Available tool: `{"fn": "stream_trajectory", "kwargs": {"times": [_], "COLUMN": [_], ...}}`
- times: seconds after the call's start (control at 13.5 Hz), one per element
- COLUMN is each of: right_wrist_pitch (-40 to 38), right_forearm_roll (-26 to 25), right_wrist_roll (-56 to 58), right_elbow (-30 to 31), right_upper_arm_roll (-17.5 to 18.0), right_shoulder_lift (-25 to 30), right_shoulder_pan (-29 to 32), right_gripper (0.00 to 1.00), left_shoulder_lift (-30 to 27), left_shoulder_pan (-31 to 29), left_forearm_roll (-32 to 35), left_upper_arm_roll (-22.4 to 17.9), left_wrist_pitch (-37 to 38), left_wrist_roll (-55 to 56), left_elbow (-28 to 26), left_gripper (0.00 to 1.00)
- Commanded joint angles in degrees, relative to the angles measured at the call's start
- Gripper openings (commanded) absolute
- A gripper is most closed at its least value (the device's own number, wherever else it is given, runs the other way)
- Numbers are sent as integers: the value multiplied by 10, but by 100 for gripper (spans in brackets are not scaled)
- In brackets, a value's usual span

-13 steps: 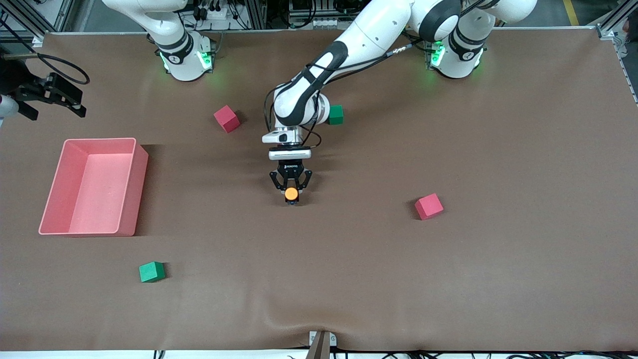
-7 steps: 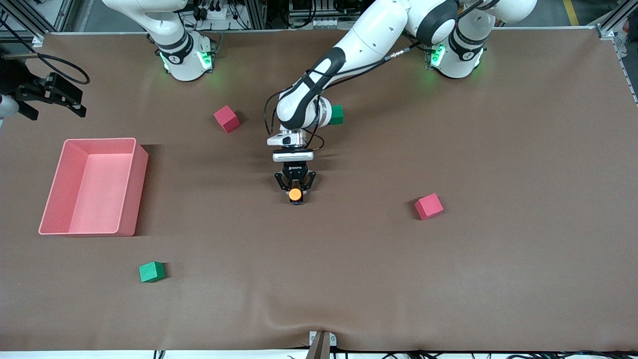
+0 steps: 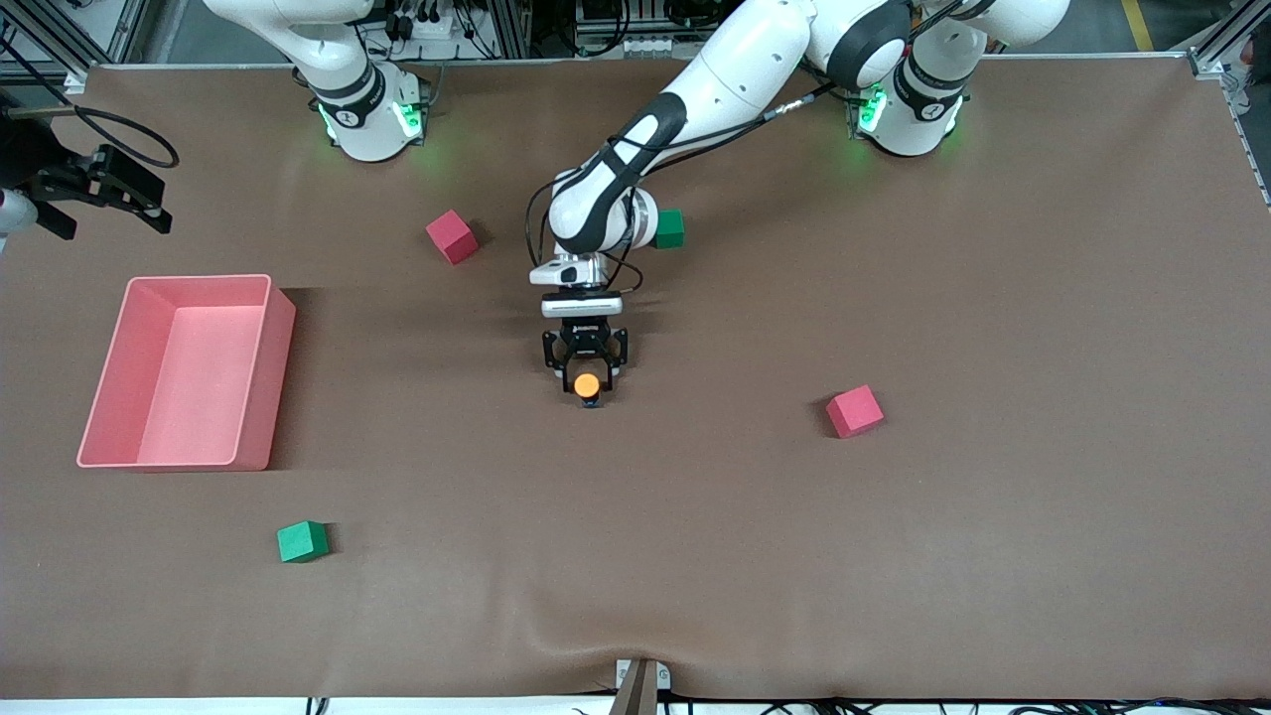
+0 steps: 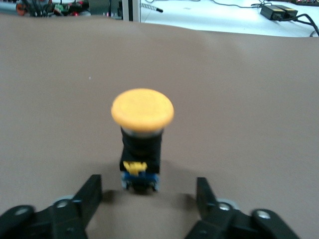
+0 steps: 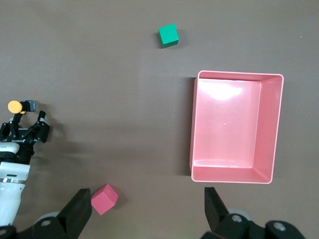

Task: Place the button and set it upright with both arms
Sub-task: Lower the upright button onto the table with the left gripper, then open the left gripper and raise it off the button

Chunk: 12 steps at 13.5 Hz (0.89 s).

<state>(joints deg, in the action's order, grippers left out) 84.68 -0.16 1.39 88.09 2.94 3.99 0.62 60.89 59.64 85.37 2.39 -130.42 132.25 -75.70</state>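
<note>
The button stands upright on the brown table near its middle, orange cap up and black-and-blue body below. My left gripper is low around it and open. Its two fingers stand apart on either side of the button's base and do not touch it. The right wrist view shows the same button far off. My right gripper waits in the air over the right arm's end of the table, open with nothing between its fingers.
A pink bin sits toward the right arm's end. One red cube and one green cube lie near the left arm's wrist. Another red cube lies toward the left arm's end. Another green cube lies nearer the front camera.
My left gripper has opened and let go of the button, which now stands on the table by itself. The right arm has not moved.
</note>
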Motion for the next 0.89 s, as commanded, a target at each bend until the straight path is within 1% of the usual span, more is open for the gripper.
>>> {"fn": "stream_trajectory", "kwargs": {"times": [0.0,0.07,0.15,0.3,0.37,0.59,0.74,0.82], "right_wrist_pitch": [-6,-6,-6,-6,-6,-6,-6,-6], "right_forearm_roll": [10,10,10,10,10,10,10,10], "right_wrist_roll": [1,2,2,2,2,2,2,2], "right_elbow": [-1,-1,-1,-1,-1,0,0,0], "right_upper_arm_roll": [5,5,5,5,5,5,5,5], "right_shoulder_lift": [6,6,5,5,5,5,5,5], "right_shoulder_pan": [10,11,14,15,15,16,16,16], "right_gripper": [100,100,100,100,100,100,100,100], "left_shoulder_lift": [-15,-26,-38,-59,-76,-135,-182,-211], "left_shoulder_pan": [14,22,26,24,24,22,15,1], "left_forearm_roll": [-62,-103,-147,-241,-292,-410,-494,-535], "left_upper_arm_roll": [6,11,21,66,76,84,82,81], "left_wrist_pitch": [-9,-6,16,103,139,173,181,198], "left_wrist_roll": [33,32,24,-65,-117,-209,-273,-310], "left_elbow": [-5,-14,-20,-19,-17,-16,-16,-16], "left_gripper": [100,100,100,100,100,100,100,100]}}
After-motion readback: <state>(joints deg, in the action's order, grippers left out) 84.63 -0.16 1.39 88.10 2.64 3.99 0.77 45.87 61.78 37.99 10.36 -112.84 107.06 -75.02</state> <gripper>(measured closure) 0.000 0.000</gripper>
